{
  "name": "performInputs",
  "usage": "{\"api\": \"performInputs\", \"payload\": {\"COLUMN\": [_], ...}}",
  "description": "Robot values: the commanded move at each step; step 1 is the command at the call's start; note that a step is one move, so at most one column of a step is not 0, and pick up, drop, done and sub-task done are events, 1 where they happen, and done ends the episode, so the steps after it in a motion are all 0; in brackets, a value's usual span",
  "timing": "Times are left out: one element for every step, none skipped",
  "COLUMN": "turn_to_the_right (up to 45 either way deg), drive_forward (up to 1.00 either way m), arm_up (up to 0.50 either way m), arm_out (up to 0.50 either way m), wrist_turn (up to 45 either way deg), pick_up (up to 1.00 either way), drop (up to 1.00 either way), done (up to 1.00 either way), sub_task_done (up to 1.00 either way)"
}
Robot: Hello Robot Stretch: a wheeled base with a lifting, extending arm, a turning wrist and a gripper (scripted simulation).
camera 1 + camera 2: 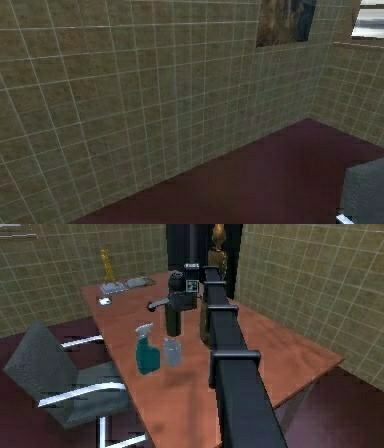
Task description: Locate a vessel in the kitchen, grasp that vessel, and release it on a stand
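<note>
A wooden table (270, 354) carries a teal spray bottle (148, 351) and, right beside it, a small grey bottle-like vessel (172, 352). The dark arm (238, 374) rises from the bottom edge and reaches out over the table. At its far end the gripper (156, 305) has its dark body hanging just above the two bottles in the picture. Its thin fingers point toward the picture's left with bare tabletop behind them, so it holds nothing.
A grey office chair (60, 374) stands at the table's left side. On the far end lie flat grey items (125, 286) and a golden statuette (105, 264); another statuette (217, 238) stands by a dark doorway. Ahead are a tiled wall (120, 90), a picture (285, 22) and dark red floor (270, 180).
</note>
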Motion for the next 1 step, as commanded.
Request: {"api": "performInputs", "payload": {"turn_to_the_right": [0.0], "drive_forward": [0.0], "arm_up": [-0.3], "arm_out": [0.0], "wrist_turn": [0.0], "pick_up": [0.0], "drop": [0.0], "done": [0.0], "sub_task_done": [0.0]}}
